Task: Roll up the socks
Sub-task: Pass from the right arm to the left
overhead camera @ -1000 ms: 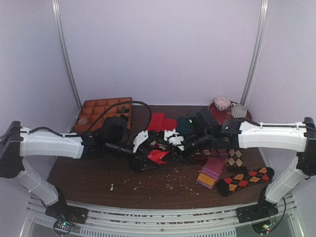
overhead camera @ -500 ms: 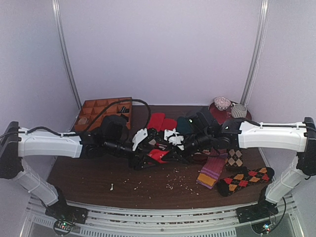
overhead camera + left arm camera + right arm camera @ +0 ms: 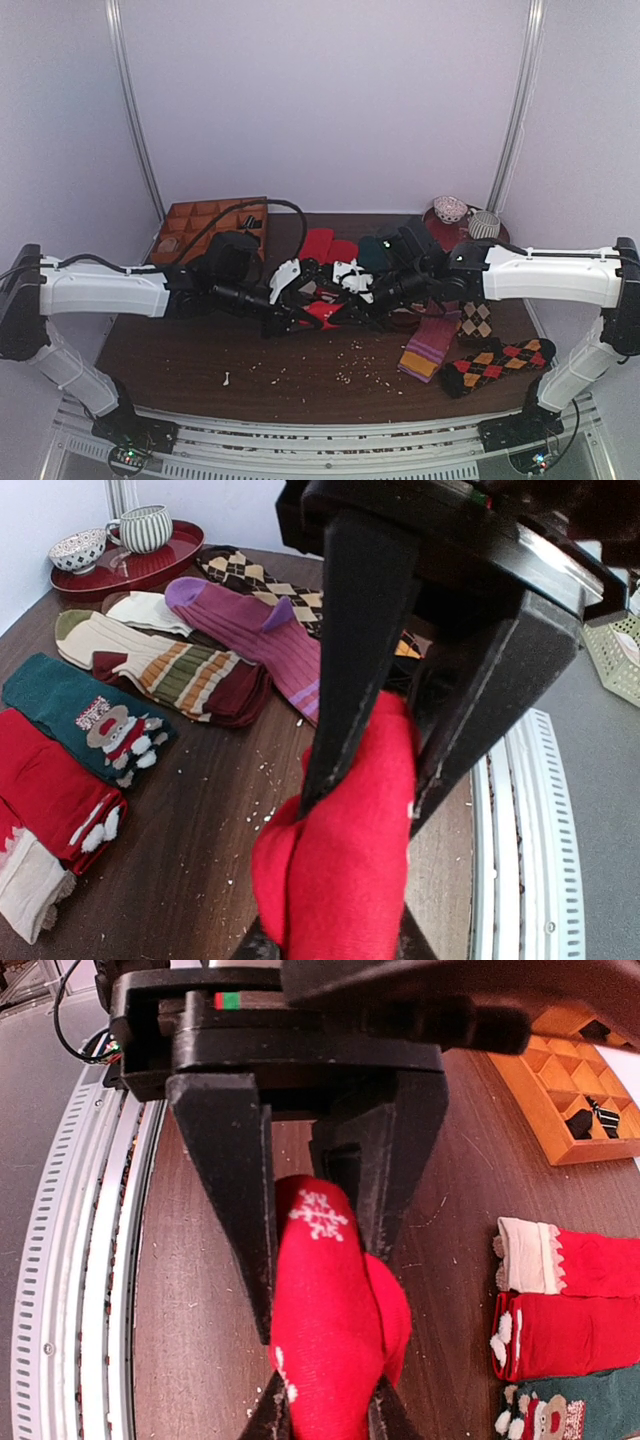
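From the top view, the socks (image 3: 322,313) are a bright red bundle at the middle of the surface (image 3: 190,350), caught between both arms. My left gripper (image 3: 365,800) is pinching the red fabric between its two black fingers. My right gripper (image 3: 325,1290) is clamped on the same bundle from the opposite side, with a white snowflake showing on the fabric. Other socks lie flat nearby, a teal bear sock (image 3: 95,725) among them.

bowl (image 3: 77,550) 1 | mug (image 3: 140,527) 1 | tray (image 3: 152,566) 1 | purple sock (image 3: 245,630) 1
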